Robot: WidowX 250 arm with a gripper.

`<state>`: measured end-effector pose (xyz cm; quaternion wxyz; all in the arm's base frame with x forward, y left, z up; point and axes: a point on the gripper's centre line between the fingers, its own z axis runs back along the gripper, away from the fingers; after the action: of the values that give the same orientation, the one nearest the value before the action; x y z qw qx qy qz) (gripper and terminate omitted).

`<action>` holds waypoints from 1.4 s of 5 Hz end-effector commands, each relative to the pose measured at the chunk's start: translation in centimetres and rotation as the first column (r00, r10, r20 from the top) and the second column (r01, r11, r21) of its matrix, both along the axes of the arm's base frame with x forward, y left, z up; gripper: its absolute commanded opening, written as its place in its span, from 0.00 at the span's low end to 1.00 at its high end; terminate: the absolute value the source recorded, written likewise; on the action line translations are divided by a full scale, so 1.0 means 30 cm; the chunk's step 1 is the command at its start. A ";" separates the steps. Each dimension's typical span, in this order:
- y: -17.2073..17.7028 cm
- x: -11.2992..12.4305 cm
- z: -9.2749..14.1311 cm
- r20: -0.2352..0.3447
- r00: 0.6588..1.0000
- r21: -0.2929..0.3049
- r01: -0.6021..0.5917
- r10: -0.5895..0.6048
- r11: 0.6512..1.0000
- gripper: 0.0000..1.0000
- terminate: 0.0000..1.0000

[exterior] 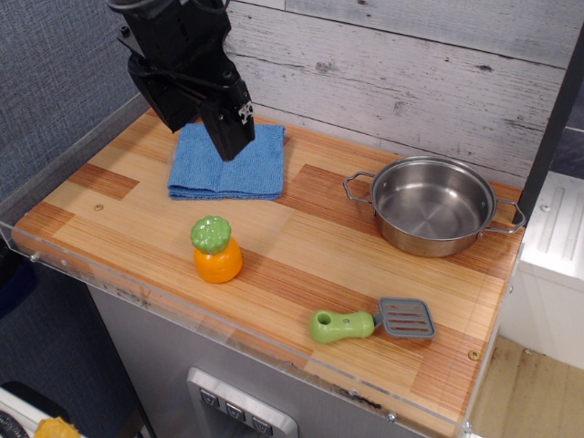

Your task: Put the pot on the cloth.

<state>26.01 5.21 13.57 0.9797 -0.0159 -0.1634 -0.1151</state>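
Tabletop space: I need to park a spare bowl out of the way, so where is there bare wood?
Bare wood: the front-left corner beside the toy orange, and the strip between the cloth and the pot. The front right is tighter, with the spatula. The pincer hangs over the cloth.

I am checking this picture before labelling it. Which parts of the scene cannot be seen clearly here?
- Black gripper: whether open or shut cannot be told; fingers merge into one dark shape.
- Folded blue textured cloth: its back middle is covered by the gripper.
- Arm above the gripper: cut off by the top edge.
- Shiny round steel pot: its far outer wall is hidden by its own rim.
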 end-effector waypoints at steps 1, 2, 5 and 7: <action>0.000 0.000 0.000 0.000 1.000 0.000 0.000 0.000 1.000 1.00 0.00; -0.087 -0.002 -0.025 -0.003 0.988 -0.080 -0.154 0.154 0.985 1.00 0.00; -0.320 0.075 -0.107 -0.034 0.820 -0.230 -0.562 0.571 0.794 1.00 0.00; -0.342 0.152 -0.169 -0.097 0.636 -0.291 -0.753 0.765 0.590 1.00 0.00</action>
<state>29.46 -5.39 7.16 0.9202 -0.0839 -0.1710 0.3420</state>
